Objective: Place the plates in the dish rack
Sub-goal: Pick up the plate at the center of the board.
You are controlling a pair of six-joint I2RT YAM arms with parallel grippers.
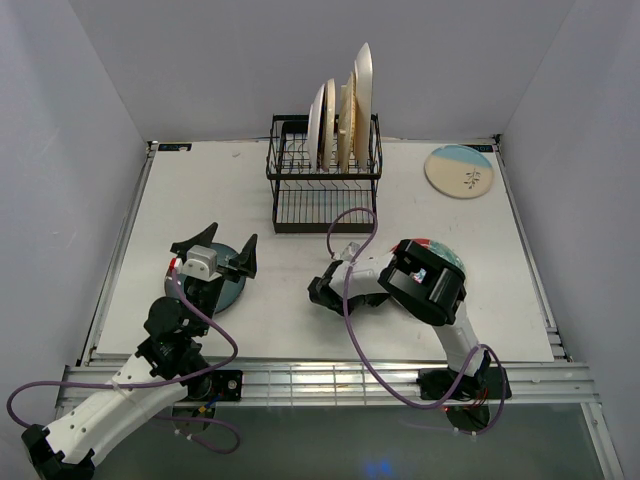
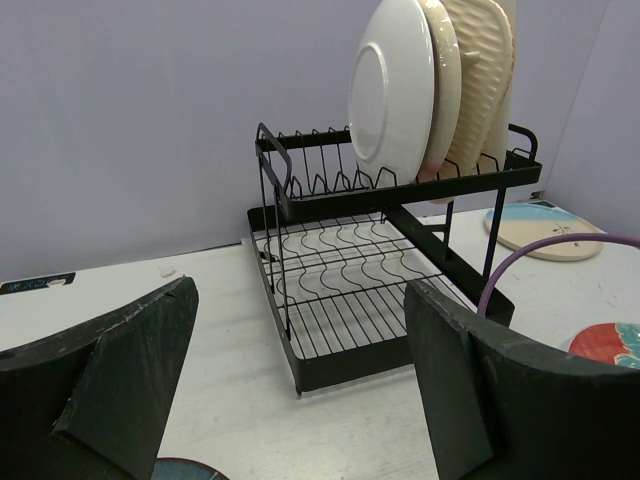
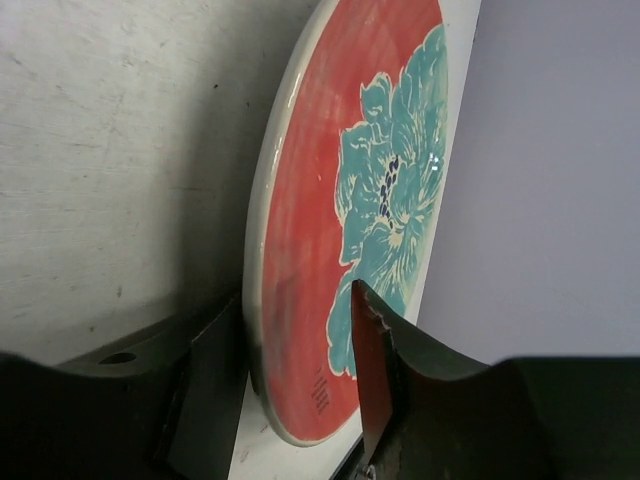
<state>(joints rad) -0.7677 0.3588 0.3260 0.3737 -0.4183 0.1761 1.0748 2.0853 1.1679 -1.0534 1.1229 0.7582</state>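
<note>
The black wire dish rack [image 1: 325,190] stands at the back centre, with several pale plates [image 1: 342,120] upright in its upper tier; the left wrist view shows the rack [image 2: 400,190], a white round plate [image 2: 390,95] and a yellow woven one [image 2: 482,80]. My left gripper [image 1: 218,242] is open and empty above a dark teal plate [image 1: 228,292] lying on the table; a sliver of that plate [image 2: 190,468] shows between the fingers. My right gripper [image 1: 425,268] is closing on the rim of the red-teal floral plate [image 3: 340,200], tilted up from the table.
A cream-and-blue sprig plate [image 1: 459,171] lies flat at the back right corner, also in the left wrist view [image 2: 545,228]. A purple cable [image 1: 350,225] loops from the right arm toward the rack's front. Grey walls close in the white table [image 1: 200,190] on three sides.
</note>
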